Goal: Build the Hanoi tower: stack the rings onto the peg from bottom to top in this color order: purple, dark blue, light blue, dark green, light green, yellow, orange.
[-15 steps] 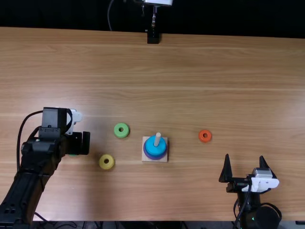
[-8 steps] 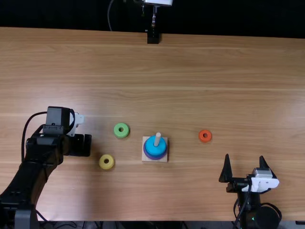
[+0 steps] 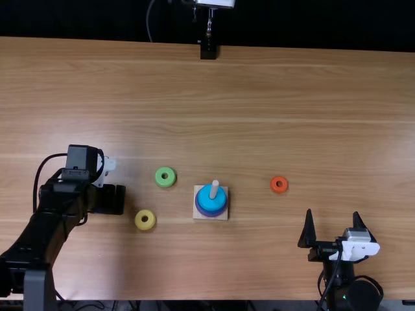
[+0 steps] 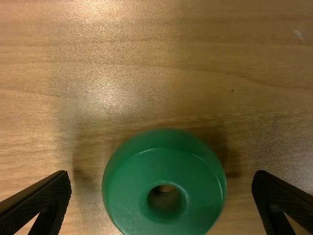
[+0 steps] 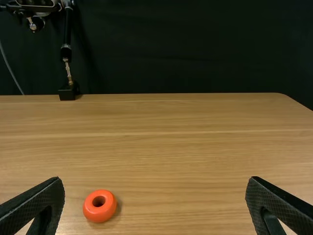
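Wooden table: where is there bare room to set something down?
Bare wood lies between the peg base and the orange ring, and beyond the light green ring toward the far edge. Crowded: the left gripper straddles the dark green ring, with the yellow ring nearby.

Top view: my left gripper (image 3: 115,199) has slid a little toward the middle of the table and slightly nearer its near edge; bigger shift first, smaller one since; white bracket (image 3: 109,166) went the same way; my forearm swung over with it, black cable (image 3: 37,178) too; more of the grey arm section (image 3: 39,290) has come in at the bottom edge; I now cover the green sliver that poked out beside my gripper at first.
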Controlling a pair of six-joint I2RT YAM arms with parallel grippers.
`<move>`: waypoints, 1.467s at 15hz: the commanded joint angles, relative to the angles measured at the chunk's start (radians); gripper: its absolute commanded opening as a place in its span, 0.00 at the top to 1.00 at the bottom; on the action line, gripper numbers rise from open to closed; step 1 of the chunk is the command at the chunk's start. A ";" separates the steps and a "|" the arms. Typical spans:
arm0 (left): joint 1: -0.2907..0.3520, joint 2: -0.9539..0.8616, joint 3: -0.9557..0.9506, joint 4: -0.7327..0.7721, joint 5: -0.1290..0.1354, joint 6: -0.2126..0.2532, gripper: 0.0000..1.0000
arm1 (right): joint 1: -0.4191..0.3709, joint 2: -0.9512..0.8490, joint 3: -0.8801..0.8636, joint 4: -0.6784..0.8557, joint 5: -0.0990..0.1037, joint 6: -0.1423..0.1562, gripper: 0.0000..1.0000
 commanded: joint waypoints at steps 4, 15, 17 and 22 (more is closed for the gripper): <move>0.011 0.023 0.035 0.002 0.011 0.005 0.00 | -0.004 -0.006 -0.015 -0.001 -0.001 -0.002 0.00; 0.017 0.018 0.035 0.136 0.013 -0.008 0.00 | -0.004 -0.006 -0.015 -0.001 -0.001 -0.002 0.00; 0.020 0.017 0.039 0.068 0.011 -0.006 0.00 | -0.004 -0.006 -0.015 -0.001 -0.001 -0.002 0.00; 0.031 0.017 0.029 0.052 0.013 -0.010 0.00 | -0.004 -0.006 -0.015 -0.001 -0.001 -0.002 0.00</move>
